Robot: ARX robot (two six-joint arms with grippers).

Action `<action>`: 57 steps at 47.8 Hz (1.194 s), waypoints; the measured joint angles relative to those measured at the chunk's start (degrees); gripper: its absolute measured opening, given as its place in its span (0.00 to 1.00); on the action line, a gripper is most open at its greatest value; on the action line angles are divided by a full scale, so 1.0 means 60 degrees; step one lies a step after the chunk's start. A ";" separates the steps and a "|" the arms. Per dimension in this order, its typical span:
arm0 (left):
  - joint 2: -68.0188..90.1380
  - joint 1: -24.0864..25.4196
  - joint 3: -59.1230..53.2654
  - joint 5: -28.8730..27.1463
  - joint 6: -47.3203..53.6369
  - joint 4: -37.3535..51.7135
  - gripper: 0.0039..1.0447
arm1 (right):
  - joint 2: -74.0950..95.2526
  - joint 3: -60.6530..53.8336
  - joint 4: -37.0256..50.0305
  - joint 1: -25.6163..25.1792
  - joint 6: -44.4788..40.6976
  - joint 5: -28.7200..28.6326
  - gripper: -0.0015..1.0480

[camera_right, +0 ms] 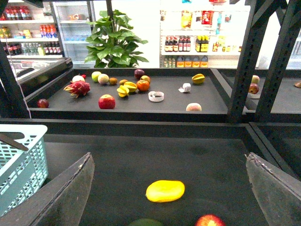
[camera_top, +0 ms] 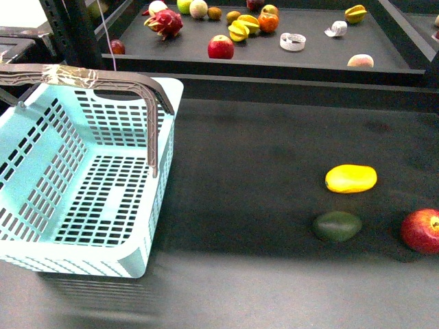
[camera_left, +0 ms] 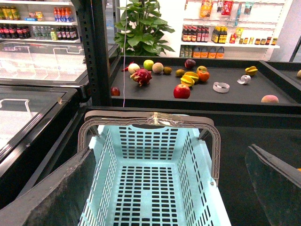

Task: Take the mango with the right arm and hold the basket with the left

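Observation:
The yellow mango (camera_top: 350,178) lies on the dark table at the right; it also shows in the right wrist view (camera_right: 165,190). My right gripper (camera_right: 171,195) is open above it, its fingers (camera_right: 66,197) wide apart on either side. The pale turquoise basket (camera_top: 41,137) stands at the left with its taped handle (camera_top: 82,77) raised. My left gripper (camera_left: 167,188) is open above the empty basket (camera_left: 146,141), one finger (camera_left: 51,197) outside its wall. Neither arm shows in the front view.
A dark green fruit (camera_top: 337,226) and a red apple (camera_top: 421,230) lie just in front of the mango. A raised dark shelf (camera_top: 315,48) behind the table holds several fruits and tape rolls. A black post (camera_top: 68,27) stands at the back left.

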 joint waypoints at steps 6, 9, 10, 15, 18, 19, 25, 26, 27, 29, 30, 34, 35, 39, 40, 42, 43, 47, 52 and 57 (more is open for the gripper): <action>0.0000 0.0000 0.0000 -0.0004 0.0000 0.0000 0.94 | 0.0000 0.0000 0.0000 0.0000 0.0000 0.0000 0.92; 0.0000 0.0000 0.0000 -0.0004 0.0000 0.0000 0.94 | 0.0000 0.0000 0.0000 0.0000 0.0000 0.0000 0.92; 0.0000 0.0000 0.0000 -0.0004 0.0000 0.0000 0.94 | 0.0000 0.0000 0.0000 0.0000 0.0000 0.0000 0.92; 0.0000 0.0000 0.0000 0.0000 0.0000 0.0000 0.94 | 0.0000 0.0000 0.0000 0.0000 0.0000 0.0000 0.92; 0.0000 0.0000 0.0000 -0.0004 0.0000 0.0000 0.94 | 0.0000 0.0000 0.0000 0.0000 0.0000 0.0000 0.92; 0.0000 0.0000 0.0000 0.0000 0.0000 0.0000 0.94 | 0.0000 0.0000 0.0000 0.0000 0.0000 0.0000 0.92; 0.0000 0.0000 0.0000 -0.0004 0.0000 0.0000 0.94 | 0.0000 0.0000 0.0000 0.0000 0.0000 0.0000 0.92; 0.0000 0.0000 0.0000 -0.0004 0.0000 0.0000 0.94 | 0.0000 0.0000 0.0000 0.0000 0.0000 0.0000 0.92; 0.0000 0.0000 0.0000 -0.0004 0.0000 0.0000 0.94 | 0.0000 0.0000 0.0000 0.0000 0.0000 0.0000 0.92; 0.0000 0.0000 0.0000 0.0000 0.0000 0.0000 0.94 | 0.0000 0.0000 0.0000 0.0000 0.0000 0.0000 0.92; 0.0000 0.0000 0.0000 0.0000 0.0000 0.0000 0.94 | 0.0000 0.0000 0.0000 0.0000 0.0000 0.0000 0.92; 0.0102 0.0095 -0.0007 0.0415 -0.0455 0.0281 0.94 | 0.0000 0.0000 0.0000 0.0000 0.0000 0.0000 0.92; 0.0335 0.0113 -0.0004 0.0492 -0.0933 0.0721 0.94 | 0.0000 0.0000 0.0000 0.0000 0.0000 0.0000 0.92; 0.2014 0.0040 0.0011 0.0310 -0.2473 0.2590 0.94 | 0.0000 0.0000 0.0000 0.0000 0.0000 0.0000 0.92; 0.2466 -0.0004 0.0015 0.0244 -0.2739 0.3024 0.94 | 0.0000 0.0000 0.0000 0.0000 0.0000 0.0000 0.92; 0.3457 -0.0117 0.0033 0.0047 -0.3235 0.3920 0.94 | 0.0000 0.0000 0.0000 0.0000 0.0000 0.0000 0.92; 0.4317 -0.0208 0.0087 -0.0113 -0.3552 0.4623 0.94 | 0.0000 0.0000 0.0000 0.0000 0.0000 0.0000 0.92; 0.7675 -0.0506 0.0645 -0.0495 -0.4521 0.7034 0.94 | 0.0000 0.0000 0.0000 0.0000 0.0000 0.0000 0.92; 1.1406 -0.0612 0.1701 -0.0692 -0.5603 0.9194 0.94 | 0.0000 0.0000 0.0000 0.0000 0.0000 0.0000 0.92; 1.4699 -0.0681 0.3082 -0.0605 -0.6553 0.9919 0.94 | 0.0000 0.0000 -0.0004 0.0000 0.0000 0.0000 0.92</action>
